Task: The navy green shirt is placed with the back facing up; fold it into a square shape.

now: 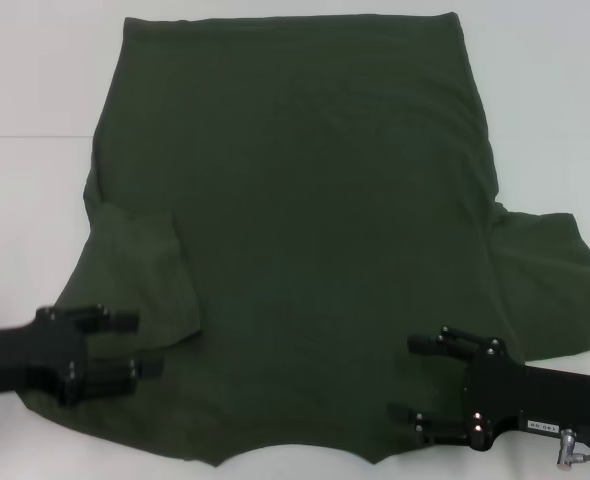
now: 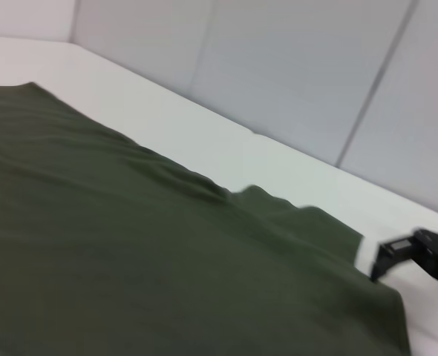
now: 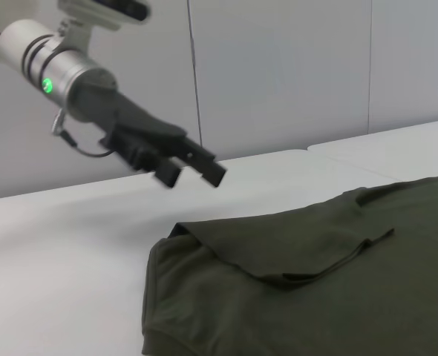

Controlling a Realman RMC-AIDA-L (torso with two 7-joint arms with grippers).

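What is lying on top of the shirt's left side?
The left sleeve is folded inward onto the navy green shirt; the fabric beneath it is hidden. The left gripper hovers there, jaws open, and the right gripper is opposite.

One shirt, two pincers, one counter.
One shirt [image 1: 315,230] on one white counter [image 1: 35,90] — two black pincers over it: one left pincer [image 1: 140,345], one right pincer [image 1: 415,378]; each shows two fingers, set apart.

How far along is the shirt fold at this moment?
Early stage. Done: the navy green shirt's left sleeve lies folded over the body. In hand: nothing; left gripper and right gripper hover open near the collar end. Left: the right sleeve and the body folds.
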